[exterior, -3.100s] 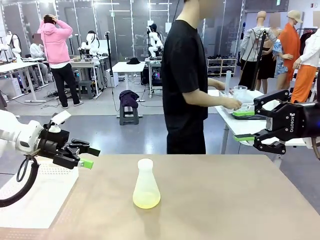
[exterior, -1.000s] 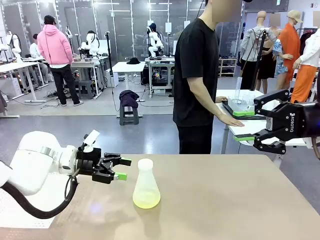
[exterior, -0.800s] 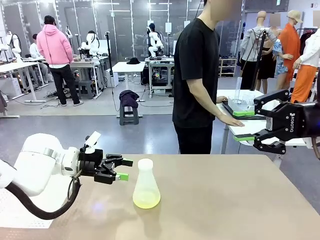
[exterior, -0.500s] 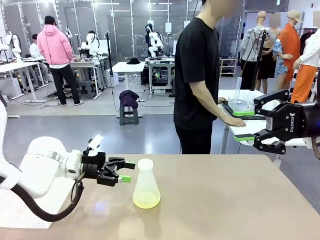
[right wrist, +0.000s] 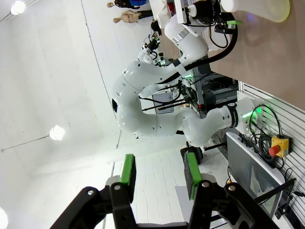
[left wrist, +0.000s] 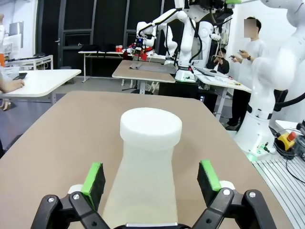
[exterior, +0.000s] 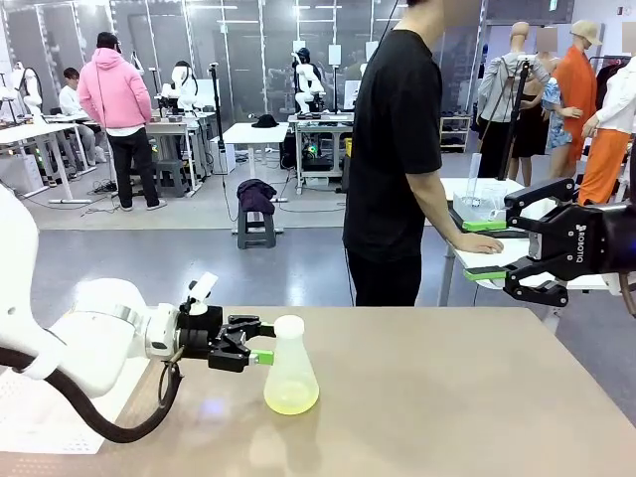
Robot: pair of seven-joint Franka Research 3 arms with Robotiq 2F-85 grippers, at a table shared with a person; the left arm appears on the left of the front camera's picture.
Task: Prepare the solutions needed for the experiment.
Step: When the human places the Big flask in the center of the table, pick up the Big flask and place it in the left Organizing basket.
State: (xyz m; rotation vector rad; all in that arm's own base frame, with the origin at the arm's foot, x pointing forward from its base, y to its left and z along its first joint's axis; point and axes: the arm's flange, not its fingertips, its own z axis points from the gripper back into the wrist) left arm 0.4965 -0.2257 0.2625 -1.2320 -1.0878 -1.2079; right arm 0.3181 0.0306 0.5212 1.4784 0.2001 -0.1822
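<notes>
I have the flask (exterior: 290, 366) standing upright at lower centre of the front view on the desk (exterior: 447, 397), with the solutions (exterior: 291, 399) as a shallow yellow-green layer in its base. My left gripper (exterior: 256, 350) sits at the neck, jaws spread wide to either side of it without touching. The flask looks light but smooth, rigid and breakable, so I'd close gently on the narrow neck below the rim. My right gripper (exterior: 485, 248) hangs at the right edge, half spread, grasping nothing.
</notes>
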